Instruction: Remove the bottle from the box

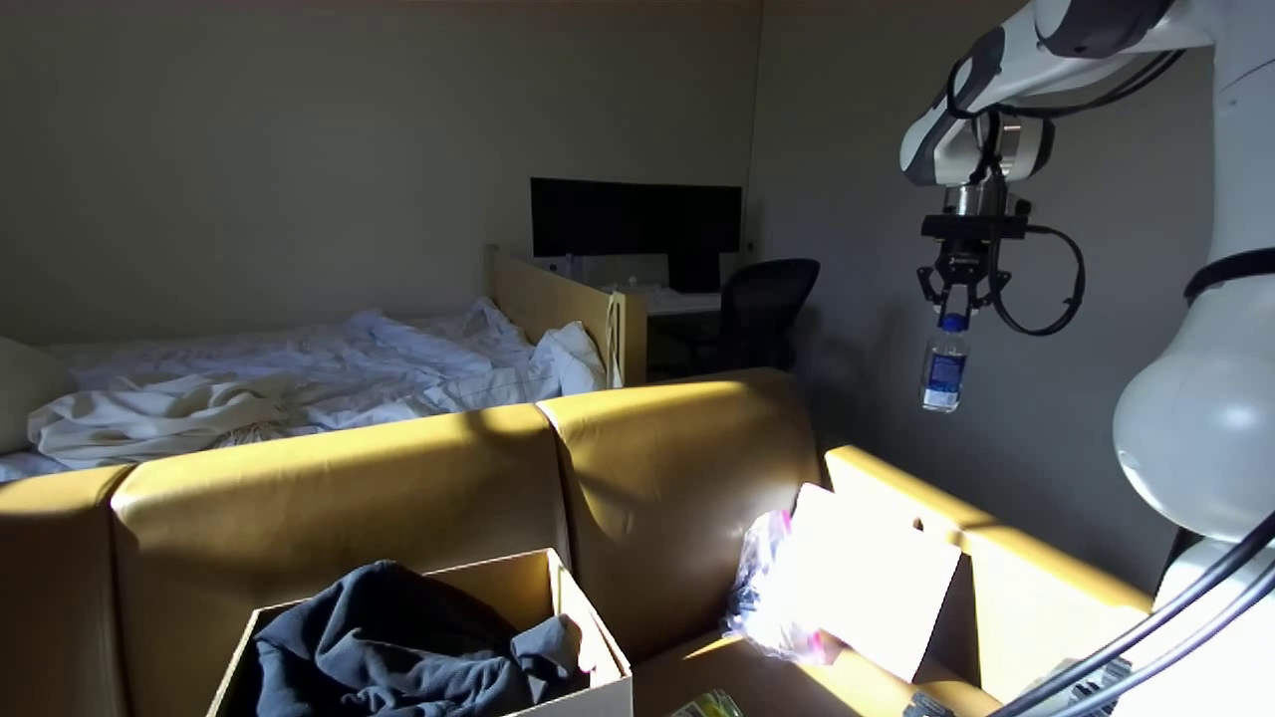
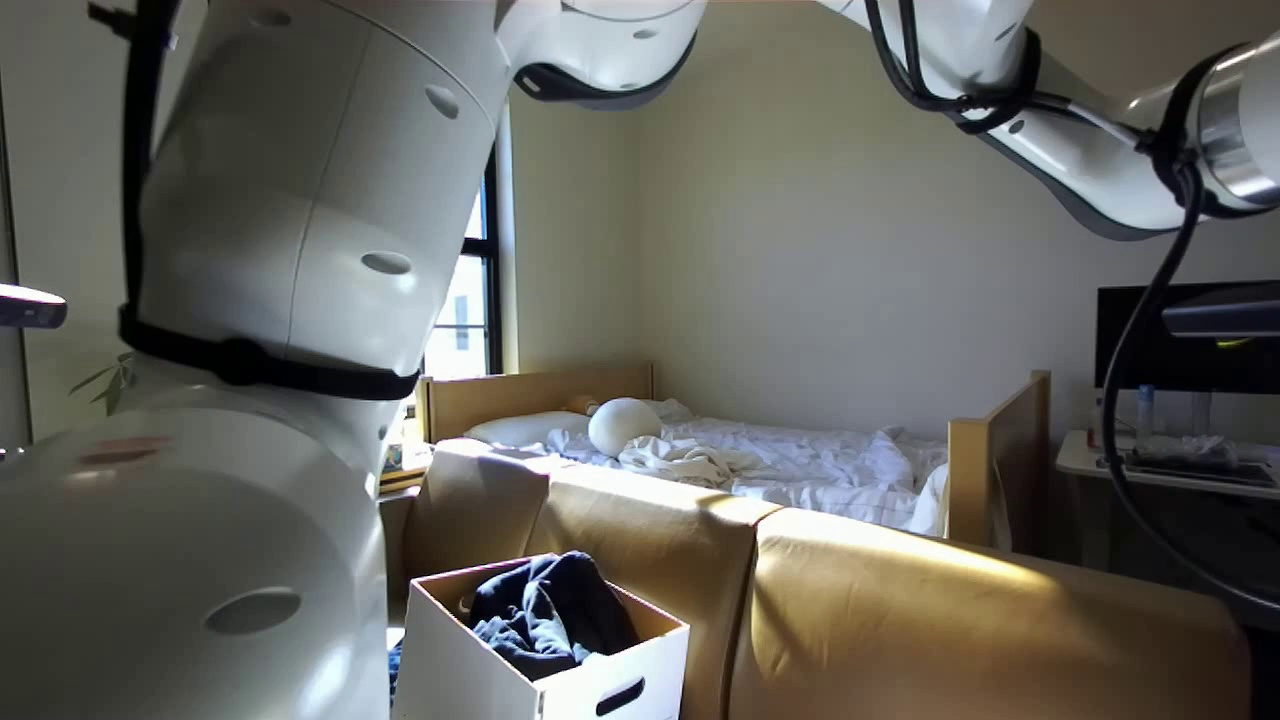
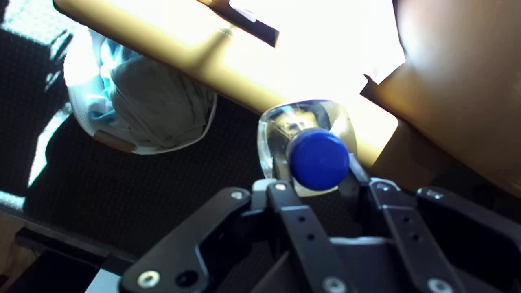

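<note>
One bottle (image 1: pixel 944 364), label (image 1: pixel 944 373) unreadable, box (image 2: pixel 470 680) — cropped below

Tan sofa (image 1: pixel 339 498) in both exterior views, sunlit along the top. Dark cloth (image 1: pixel 388 637) bunched in front of its backrest, clear plastic bag (image 1: pixel 759 588) on the seat, green-yellow item (image 1: pixel 709 705) cropped at the lower edge, can't ID. Behind: wooden bed (image 2: pixel 520 390), rumpled white sheets (image 1: pixel 388 358), white ball-like thing (image 2: pixel 624 427) by a pillow (image 2: pixel 528 430), window (image 2: pixel 465 335) near the headboard. Past the footboard (image 1: pixel 558 299): wide dark screen (image 1: pixel 598 219) on a table (image 2: pixel 1085 462), black office chair (image 1: pixel 762 309) beside it. Few plant leaves (image 2: pixel 113 388) visible. Wrist view: white basket (image 3: pixel 79 112) on dark floor (image 3: pixel 175 179), grey-brown cloth (image 3: pixel 156 101) inside
</note>
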Controlling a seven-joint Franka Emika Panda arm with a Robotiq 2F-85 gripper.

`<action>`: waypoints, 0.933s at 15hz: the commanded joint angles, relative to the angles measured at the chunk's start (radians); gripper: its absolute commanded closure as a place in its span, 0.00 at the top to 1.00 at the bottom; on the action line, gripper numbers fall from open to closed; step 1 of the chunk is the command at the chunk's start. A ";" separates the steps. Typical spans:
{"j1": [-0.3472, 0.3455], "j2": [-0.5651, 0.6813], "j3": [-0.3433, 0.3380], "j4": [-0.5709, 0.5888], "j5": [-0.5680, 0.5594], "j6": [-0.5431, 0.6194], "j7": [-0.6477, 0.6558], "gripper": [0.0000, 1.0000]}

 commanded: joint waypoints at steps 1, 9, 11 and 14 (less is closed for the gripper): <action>-0.016 0.058 0.000 0.010 0.052 0.054 0.055 0.14; -0.038 0.163 0.003 0.005 0.122 0.072 0.113 0.14; -0.040 0.180 0.001 0.005 0.129 0.070 0.120 0.14; -0.041 0.200 -0.008 -0.002 0.126 0.084 0.151 0.14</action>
